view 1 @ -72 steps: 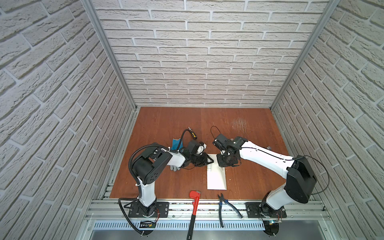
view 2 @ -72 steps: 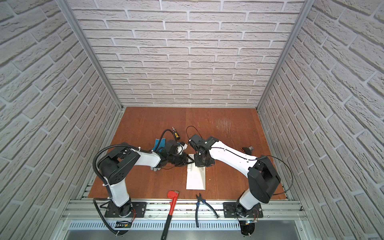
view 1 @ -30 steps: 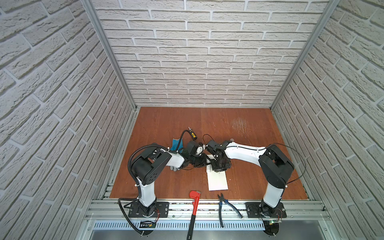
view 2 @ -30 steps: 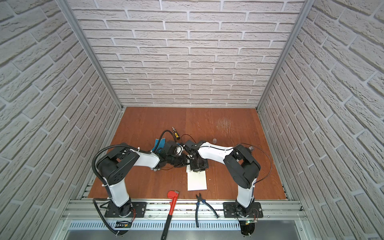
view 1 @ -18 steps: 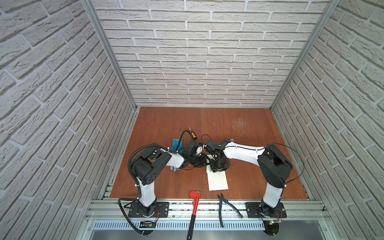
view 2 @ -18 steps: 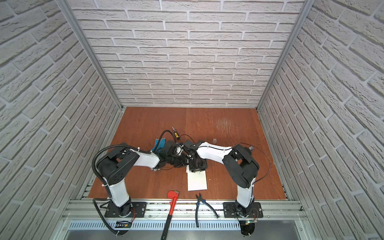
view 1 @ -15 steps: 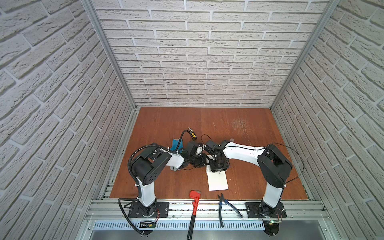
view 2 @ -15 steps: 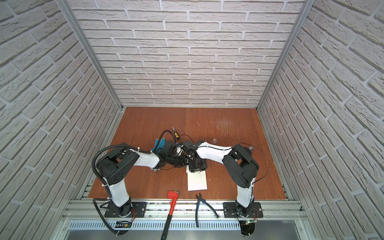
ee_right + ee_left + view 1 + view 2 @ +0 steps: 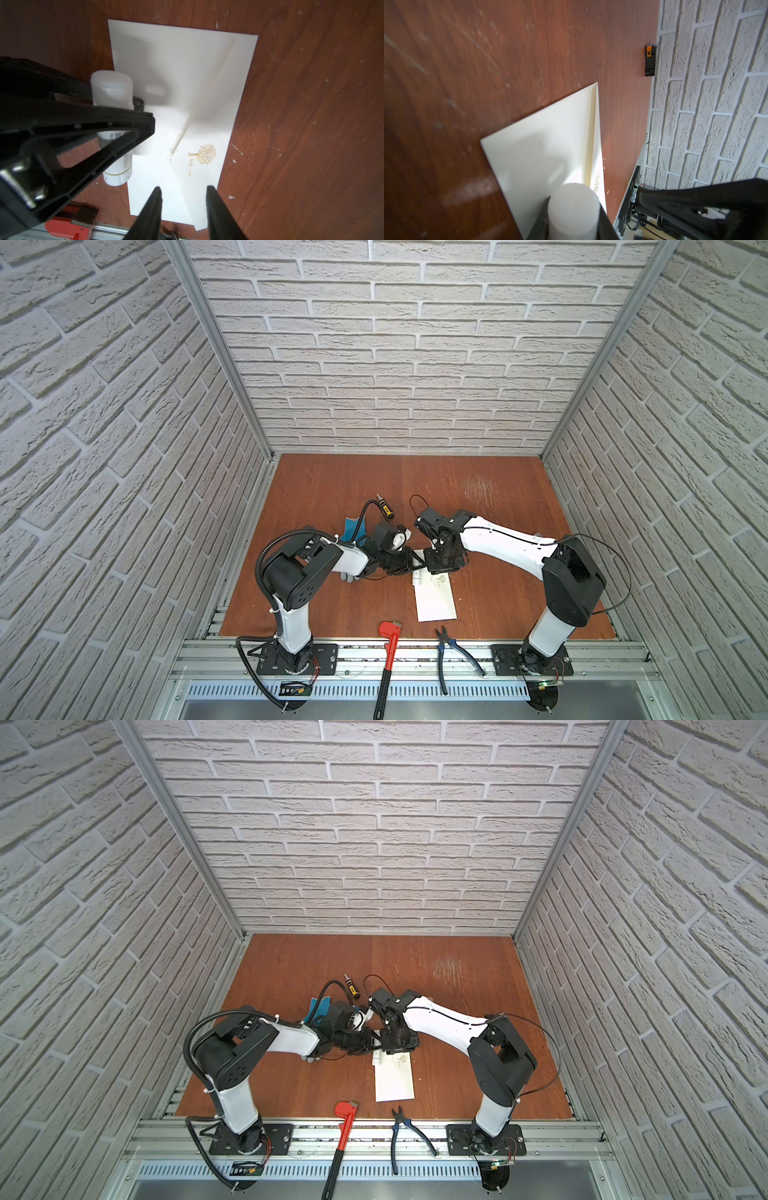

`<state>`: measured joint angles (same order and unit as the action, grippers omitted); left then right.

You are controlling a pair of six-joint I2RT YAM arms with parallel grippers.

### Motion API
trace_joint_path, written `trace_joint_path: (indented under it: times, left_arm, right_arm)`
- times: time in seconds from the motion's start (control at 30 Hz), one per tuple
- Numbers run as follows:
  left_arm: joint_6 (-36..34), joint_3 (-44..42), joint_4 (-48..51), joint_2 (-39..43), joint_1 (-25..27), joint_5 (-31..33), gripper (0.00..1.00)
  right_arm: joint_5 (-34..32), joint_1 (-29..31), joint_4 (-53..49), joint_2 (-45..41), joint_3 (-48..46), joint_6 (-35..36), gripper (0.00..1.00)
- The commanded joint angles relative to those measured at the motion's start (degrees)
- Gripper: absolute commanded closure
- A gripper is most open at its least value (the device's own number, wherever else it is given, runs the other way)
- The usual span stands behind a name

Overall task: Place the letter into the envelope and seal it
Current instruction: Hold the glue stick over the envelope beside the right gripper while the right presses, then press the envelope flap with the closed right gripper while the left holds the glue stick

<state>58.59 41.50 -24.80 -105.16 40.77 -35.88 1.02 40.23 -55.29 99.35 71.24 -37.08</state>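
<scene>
Now | left pincer (image 9: pixel 410 564) clamps glue stick (image 9: pixel 112 91) | right pincer (image 9: pixel 182 199) agape — over envelope (image 9: pixel 176 62) edge

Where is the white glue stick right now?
In a top view the glue stick is mid-table, clamped in the left gripper, at the far left corner of the envelope, beside the right gripper.

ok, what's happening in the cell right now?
Left gripper is clamped on a white glue stick, holding it over the envelope, which lies flat with its pointed flap folded over. Right gripper hangs open above the envelope, holding nothing. The letter shows in no view, and whether the flap is stuck down can't be told.
</scene>
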Motion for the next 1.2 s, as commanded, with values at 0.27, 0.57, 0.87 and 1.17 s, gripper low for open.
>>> trace_joint_path:
  times: [0.27, 0.57, 0.87, 1.17]
  left_arm:
    - [-0.8, -1.8, 6.1, -0.5, -0.5, 2.1, 1.00]
    - [-1.1, -2.0, 6.1, -0.4, -1.0, 1.9, 1.00]
    - [-1.2, -2.0, 6.2, -0.4, -1.4, 1.6, 1.00]
    - [-1.4, -1.8, 6.3, -0.4, -1.5, 1.6, 1.00]
  right_arm:
    - [2.9, -0.2, 4.5, 6.1, -1.7, 0.8, 0.84]
    - [3.4, 0.8, 7.4, 9.3, -4.2, 0.2, 0.85]
    - [2.9, 1.0, 7.3, 10.1, -5.5, 0.9, 0.91]
    - [3.5, 1.8, 8.0, 12.0, -5.7, 1.8, 0.93]
